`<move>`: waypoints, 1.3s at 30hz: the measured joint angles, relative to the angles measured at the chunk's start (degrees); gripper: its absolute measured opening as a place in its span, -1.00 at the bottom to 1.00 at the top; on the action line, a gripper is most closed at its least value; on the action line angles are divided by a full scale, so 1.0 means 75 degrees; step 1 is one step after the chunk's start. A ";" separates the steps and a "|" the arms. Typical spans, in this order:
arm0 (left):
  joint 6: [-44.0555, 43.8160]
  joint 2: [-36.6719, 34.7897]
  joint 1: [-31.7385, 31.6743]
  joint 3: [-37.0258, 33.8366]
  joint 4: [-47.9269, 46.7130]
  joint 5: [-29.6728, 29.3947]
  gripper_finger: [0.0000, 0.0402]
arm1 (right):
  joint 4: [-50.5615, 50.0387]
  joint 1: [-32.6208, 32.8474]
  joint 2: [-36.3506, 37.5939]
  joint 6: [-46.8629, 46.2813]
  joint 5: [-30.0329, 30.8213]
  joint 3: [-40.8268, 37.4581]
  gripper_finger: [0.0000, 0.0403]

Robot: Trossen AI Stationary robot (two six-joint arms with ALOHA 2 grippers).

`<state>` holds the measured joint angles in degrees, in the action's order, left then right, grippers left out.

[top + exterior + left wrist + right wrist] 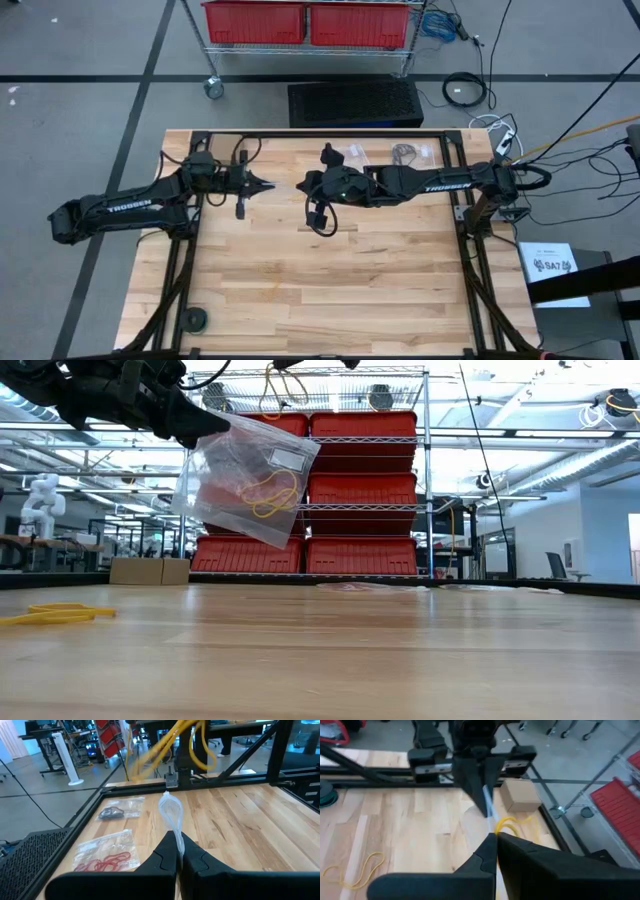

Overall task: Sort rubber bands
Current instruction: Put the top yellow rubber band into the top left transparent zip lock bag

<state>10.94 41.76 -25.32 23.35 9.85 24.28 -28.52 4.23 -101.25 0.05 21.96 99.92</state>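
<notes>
My left gripper (270,185) is raised over the table's middle and shut on a clear plastic bag (245,475), which hangs below it with tan-yellow rubber bands inside. My right gripper (302,186) faces it from the right. It stands higher, mostly above the low view, and is shut with a yellow rubber band (512,823) at its fingertips. That band's loop (280,395) dangles above the bag. More yellow bands (55,615) lie flat on the table's left part. A bag of red bands (107,857) and a bag of dark bands (117,810) lie at the far edge. My left gripper pinches the clear bag between its two fingers at an upper corner (197,432), coming level from the table's left. The bag is lifted clear and hangs tilted below the fingers, seen edge-on (171,812) in the left wrist view. My right gripper appears to pinch the yellow rubber band at its fingertips (499,827), pointing down toward the left gripper (482,805). The fingers hide the exact spot. The band hangs slack and clear of the table.
A dark roll (193,318) sits near the table's near left corner. The table's black frame runs along its edges. A shelf of red bins (360,490) stands beyond the table, and a cardboard box (520,795) stands on the table's far left corner. Bare wood lies below both grippers.
</notes>
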 joint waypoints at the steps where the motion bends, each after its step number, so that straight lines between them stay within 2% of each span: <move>1: 0.0000 0.0000 0.0000 0.0000 0.0001 -0.0001 -1.00 | -0.0017 -0.0012 -0.0020 0.0000 -0.0024 -0.0002 -1.00; 13: -0.0003 0.0003 0.0003 0.0003 0.0012 0.0002 -1.00 | -0.0028 -0.0170 -0.0236 -0.0148 -0.0565 -0.0006 -1.00; 39: -0.0003 0.0003 0.0003 0.0006 -0.0020 0.0001 -1.00 | -0.0063 0.0010 -0.0233 -0.0201 -0.0551 -0.0006 -1.00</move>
<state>10.92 41.78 -25.30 23.40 9.69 24.29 -28.99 4.30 -103.00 -1.45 17.82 99.88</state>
